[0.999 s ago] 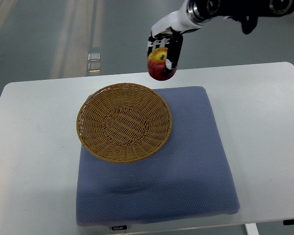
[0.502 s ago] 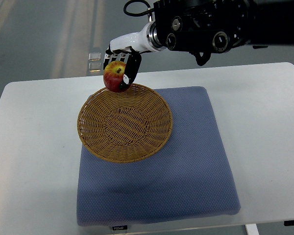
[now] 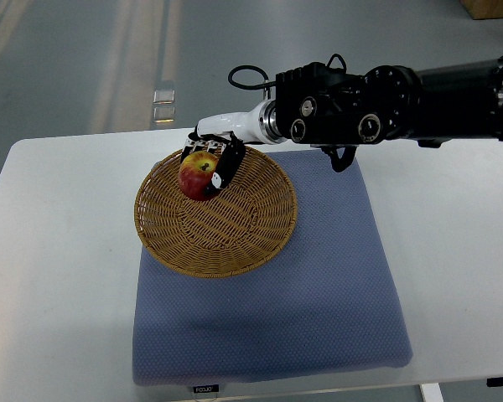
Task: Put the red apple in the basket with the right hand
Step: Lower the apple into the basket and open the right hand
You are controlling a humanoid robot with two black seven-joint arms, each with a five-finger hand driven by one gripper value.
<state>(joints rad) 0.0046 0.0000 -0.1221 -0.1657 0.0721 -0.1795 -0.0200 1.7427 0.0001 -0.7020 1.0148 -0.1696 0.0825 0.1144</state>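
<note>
While curled round the red apple (image 3: 197, 176), with dark fingers (image 3: 229, 166) wrapped down its right side, grips firmly: right hand (image 3: 211, 163) closed on the fruit, nothing spread or slack. Hangs low over the far-left part of the basket (image 3: 151, 234), inside the rim and above the sloping wall rather than the flat middle; hard to tell whether already touching the weave. Reaches in from the right on a long black arm (image 3: 360, 105), crossing above the far edge of the blue cushion (image 3: 318, 285). No sign of the left hand. For a clean release, lower until the underside of the fruit plainly meets the wicker before loosening anything; letting go above the slope would probably mean a roll or a small bounce. Better, by the look of it, to drift a little toward the centre of the bowl first, onto the flatter weave. Then ease the grip open slowly and evenly on both sides, so as not to flick the fruit sideways. Lift straight up afterward, well clear of the far rim, since snagging it could shift or tip a light basket lying on the cushion's far-left corner and overhanging slightly toward the white table (image 3: 59, 293).
</note>
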